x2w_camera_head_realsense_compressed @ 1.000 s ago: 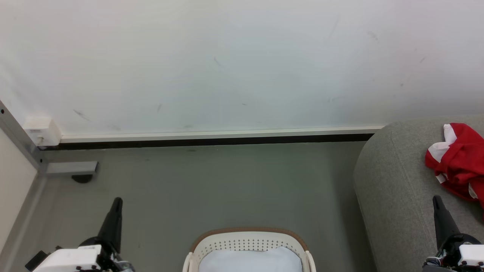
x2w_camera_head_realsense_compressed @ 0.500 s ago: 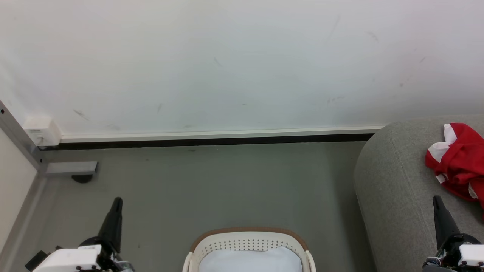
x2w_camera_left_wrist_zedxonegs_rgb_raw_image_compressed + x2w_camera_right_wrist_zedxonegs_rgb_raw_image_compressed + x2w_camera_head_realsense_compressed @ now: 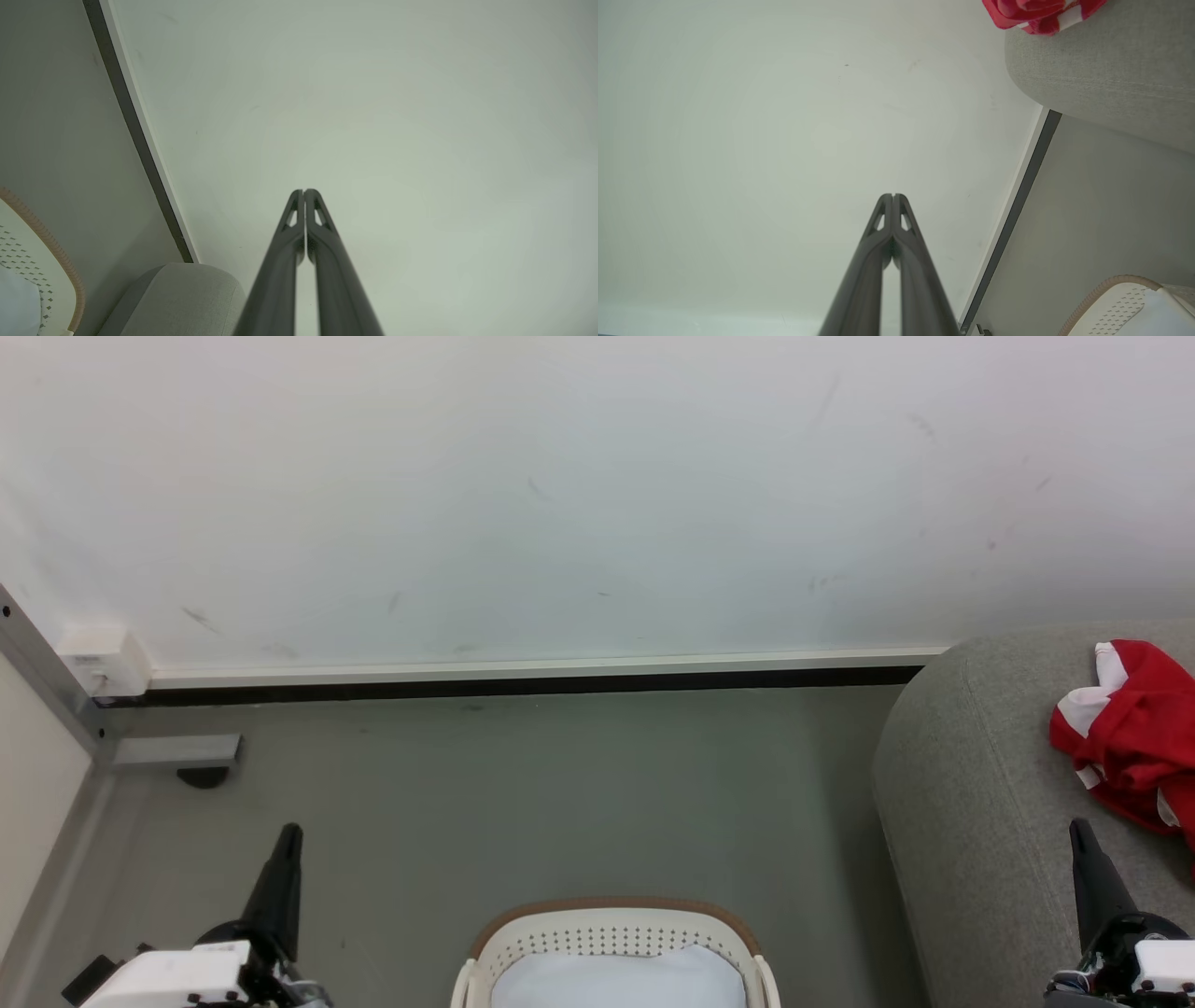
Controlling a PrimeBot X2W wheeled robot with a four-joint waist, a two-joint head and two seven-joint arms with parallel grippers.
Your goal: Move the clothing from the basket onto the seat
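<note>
Red jersey (image 3: 1134, 737) on sofa seat (image 3: 971, 803), 2 o'clock from laundry basket (image 3: 611, 907): likely limp, light; pinch a raised fold. Left gripper (image 3: 304, 191) and right gripper (image 3: 893, 195) fingers pressed together, empty.

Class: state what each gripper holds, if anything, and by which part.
Nothing is held: the left gripper and right gripper are both shut and empty.

Nothing readable is showing anywhere. The clothing (image 3: 1134, 737) is lying crumpled at the right on the seat (image 3: 971, 784), showing only red and white folds, and no print on it is coming through legibly. The small white box (image 3: 98, 658) at the far left is bearing a mark too small to read.
</note>
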